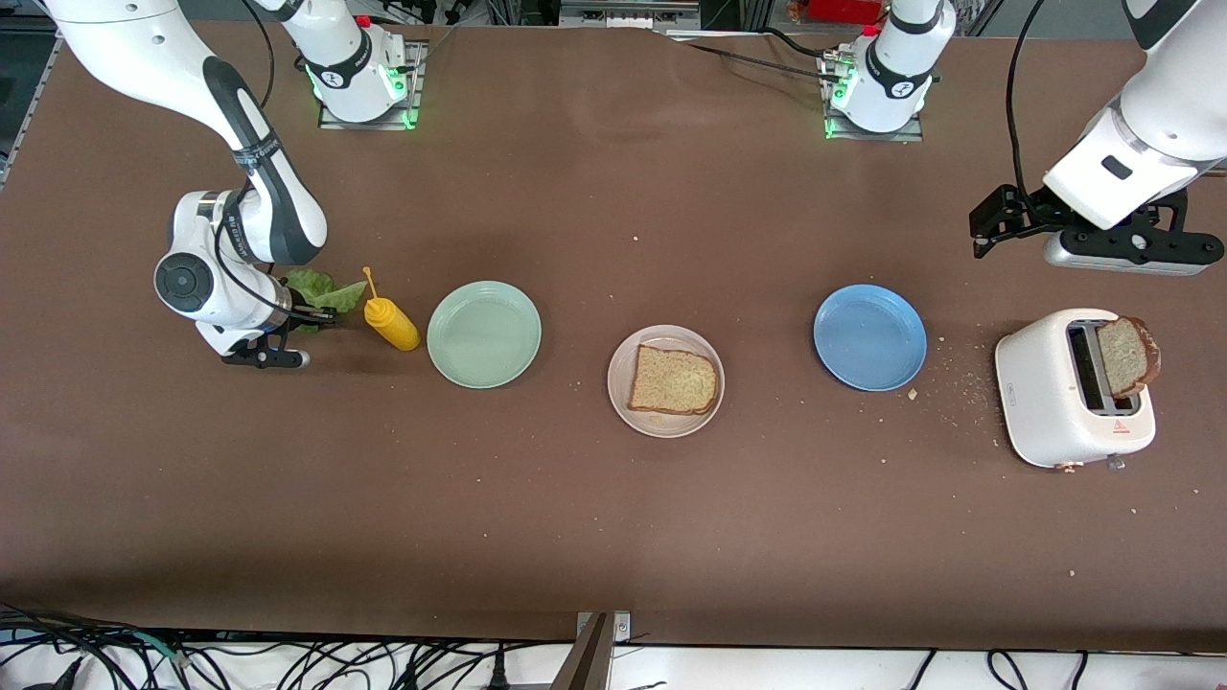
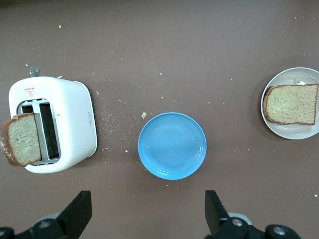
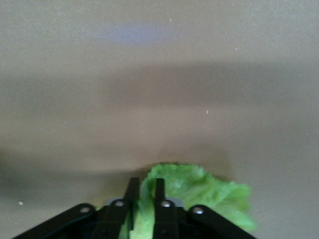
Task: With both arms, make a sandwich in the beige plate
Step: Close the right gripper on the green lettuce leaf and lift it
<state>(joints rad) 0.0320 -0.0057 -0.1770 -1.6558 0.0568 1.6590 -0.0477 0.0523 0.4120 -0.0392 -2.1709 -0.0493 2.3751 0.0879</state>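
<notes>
The beige plate (image 1: 661, 341) lies mid-table with one slice of brown bread (image 1: 673, 381) on it. A second slice (image 1: 1126, 356) stands tilted in the slot of the white toaster (image 1: 1054, 402) at the left arm's end. The ruffled green lettuce leaf (image 1: 324, 287) lies on the table at the right arm's end, and my right gripper (image 1: 316, 313) is down on it, shut on the leaf (image 3: 199, 189) between its fingers (image 3: 159, 191). My left gripper (image 1: 992, 218) hangs open in the air beside the toaster (image 2: 70, 124), holding nothing.
A yellow squeeze bottle (image 1: 388, 321) lies beside the lettuce. A mint-green plate (image 1: 484, 333) sits between bottle and beige plate. A blue plate (image 1: 869, 336) sits between the beige plate and the toaster. Crumbs are scattered round the toaster.
</notes>
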